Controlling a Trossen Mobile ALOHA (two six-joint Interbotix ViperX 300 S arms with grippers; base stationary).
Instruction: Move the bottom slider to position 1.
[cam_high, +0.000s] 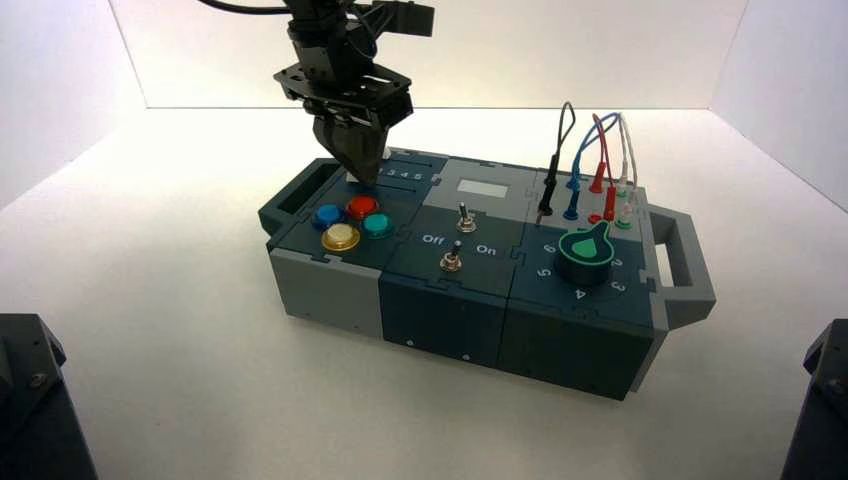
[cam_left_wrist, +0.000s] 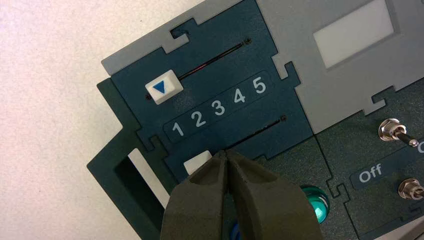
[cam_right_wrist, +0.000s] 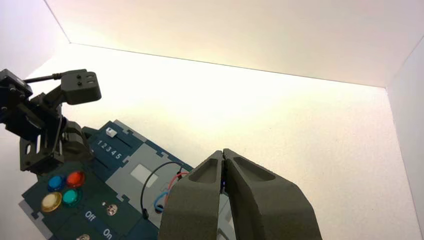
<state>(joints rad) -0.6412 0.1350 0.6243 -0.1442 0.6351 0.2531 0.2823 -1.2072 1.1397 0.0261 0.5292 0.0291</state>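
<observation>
The bottom slider (cam_left_wrist: 198, 162) is seen on the far left panel of the box (cam_high: 440, 320), its white knob at the 1 end of its track (cam_left_wrist: 257, 132), in line with position 1 (cam_left_wrist: 177, 129) of the white number row (cam_left_wrist: 218, 107). The knob is partly hidden by the left gripper (cam_left_wrist: 225, 152), which is lowered over that panel; its fingers are closed together with nothing held, tips just beside the knob on the side toward the higher numbers. Contact cannot be told. Across the number row, nearer the box's far edge, the top slider (cam_left_wrist: 164, 86), white with a blue triangle, is also set at 1. Nearer the box's front edge, blue (cam_high: 328, 216), red (cam_high: 362, 206), yellow (cam_high: 341, 237) and green (cam_high: 378, 225) round buttons are grouped. Two metal toggle switches (cam_high: 451, 262) are mounted mid-box, with the green dial (cam_high: 585, 250) toward the right end and wires (cam_high: 606, 150) plugged in behind it. The right gripper (cam_right_wrist: 223, 152) is idle, out of the high view, fingers closed, nothing held.
</observation>
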